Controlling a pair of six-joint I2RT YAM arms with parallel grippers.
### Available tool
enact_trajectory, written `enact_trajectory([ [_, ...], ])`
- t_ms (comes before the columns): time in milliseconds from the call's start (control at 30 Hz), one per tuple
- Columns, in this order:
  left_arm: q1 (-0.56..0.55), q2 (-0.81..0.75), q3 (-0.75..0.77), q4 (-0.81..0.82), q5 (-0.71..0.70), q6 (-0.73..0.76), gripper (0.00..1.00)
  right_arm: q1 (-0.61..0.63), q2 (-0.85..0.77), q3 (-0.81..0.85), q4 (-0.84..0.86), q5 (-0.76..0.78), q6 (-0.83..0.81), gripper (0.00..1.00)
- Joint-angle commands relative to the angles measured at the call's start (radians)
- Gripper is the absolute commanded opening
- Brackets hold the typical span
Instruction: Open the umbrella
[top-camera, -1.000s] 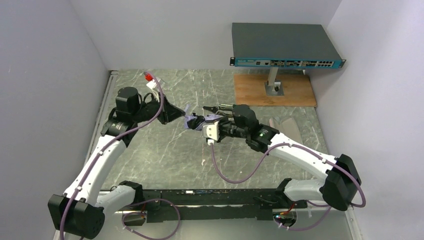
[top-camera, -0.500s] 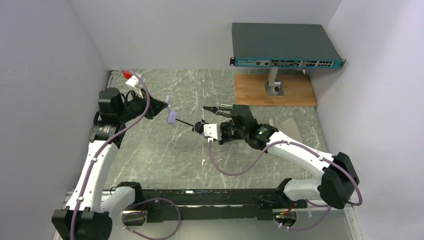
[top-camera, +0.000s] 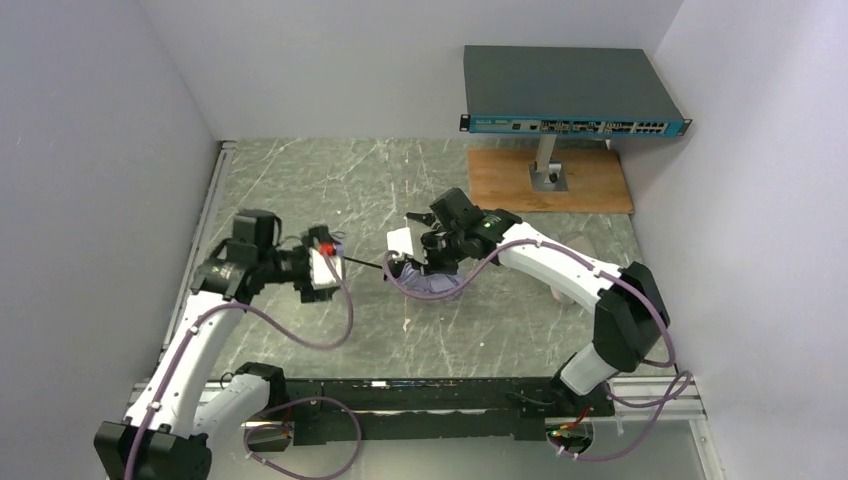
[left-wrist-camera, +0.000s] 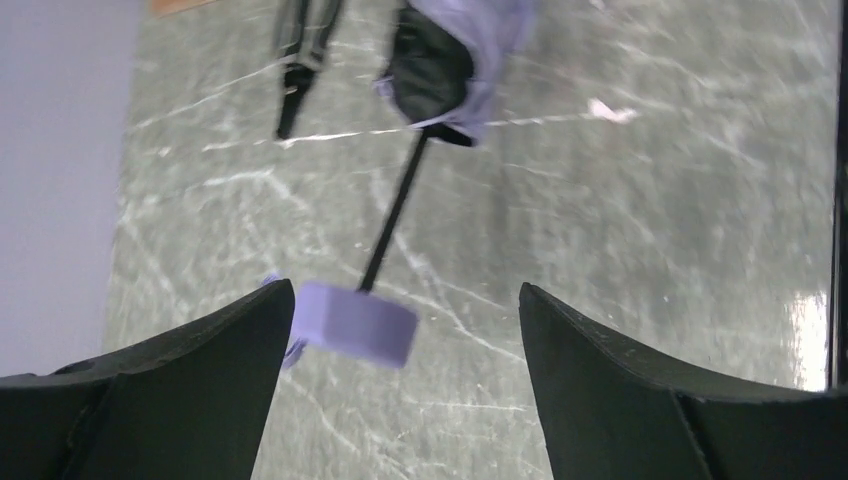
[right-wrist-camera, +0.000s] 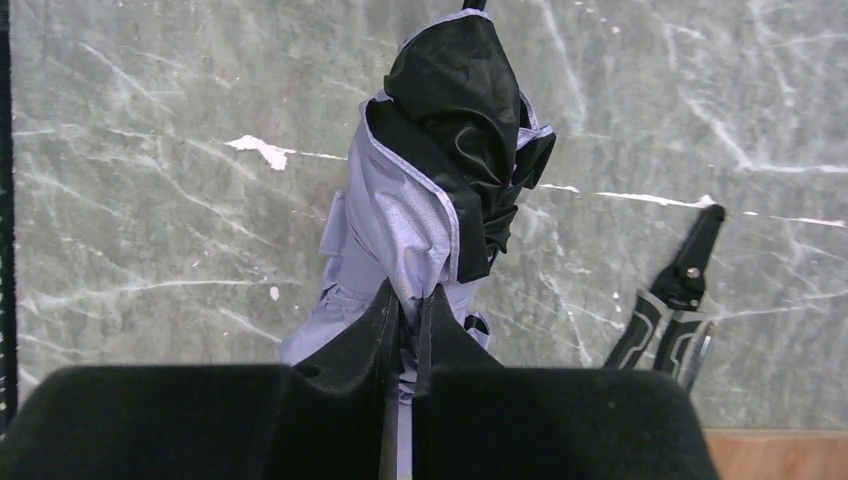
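Note:
The umbrella (right-wrist-camera: 440, 180) hangs bunched, pale lilac fabric outside and black lining showing, with my right gripper (right-wrist-camera: 410, 295) shut on its lilac fabric. In the top view the canopy (top-camera: 430, 284) sits just below the right wrist, over the table's middle. Its thin black shaft (left-wrist-camera: 395, 215) is drawn out leftward and ends in the small lilac handle (left-wrist-camera: 355, 322). The handle lies, blurred, between the wide open fingers of my left gripper (left-wrist-camera: 405, 292), close to the left finger (left-wrist-camera: 230, 350) and not clamped. The umbrella is still folded.
Black pliers (right-wrist-camera: 670, 300) lie on the marble table (top-camera: 300, 190) just beyond the umbrella. A network switch (top-camera: 570, 90) on a stand rests on a wooden board (top-camera: 550, 180) at the back right. Grey walls close in both sides.
My left gripper, shut on the handle's strap a second ago, pulled the shaft out to the left, then opened and let the strap go. The right arm swung, still holding the fabric.

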Motion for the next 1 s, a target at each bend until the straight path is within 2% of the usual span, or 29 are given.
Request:
enact_trajectory([
  [0,-0.104,-0.040,-0.116,0.046,-0.052,0.319,0.85,-0.001,0.060,0.095,-0.112,-0.056,-0.029,0.00],
  [100,-0.126,-0.025,-0.160,0.101,-0.060,0.331,0.80,-0.001,0.125,0.118,-0.138,-0.029,-0.027,0.03],
  [167,-0.124,-0.010,-0.168,0.101,-0.063,0.309,0.79,-0.001,0.157,0.124,-0.130,0.002,-0.014,0.25],
  [200,-0.121,-0.006,-0.169,0.099,-0.067,0.291,0.80,-0.002,0.168,0.128,-0.126,0.021,-0.004,0.39],
  [233,-0.110,-0.004,-0.171,0.096,-0.059,0.277,0.80,-0.002,0.175,0.134,-0.123,0.035,0.021,0.60],
  [267,-0.097,-0.006,-0.172,0.094,-0.043,0.262,0.82,-0.005,0.177,0.142,-0.126,0.044,0.043,0.75],
  [333,-0.051,-0.013,-0.179,0.111,-0.004,0.214,0.87,-0.012,0.180,0.157,-0.141,0.044,0.105,0.84],
  [467,0.026,-0.006,-0.198,0.134,0.034,0.194,0.91,-0.020,0.181,0.160,-0.156,0.035,0.267,0.89],
  [567,0.056,0.014,-0.194,0.117,0.068,0.210,0.91,-0.023,0.163,0.106,-0.072,0.019,0.343,0.89],
  [700,0.065,0.043,-0.194,0.116,0.084,0.235,0.91,-0.023,0.231,0.145,-0.110,0.006,0.323,0.90],
  [967,0.069,0.069,-0.217,0.128,0.096,0.278,0.91,-0.024,0.332,0.075,-0.026,0.139,0.237,0.94],
])
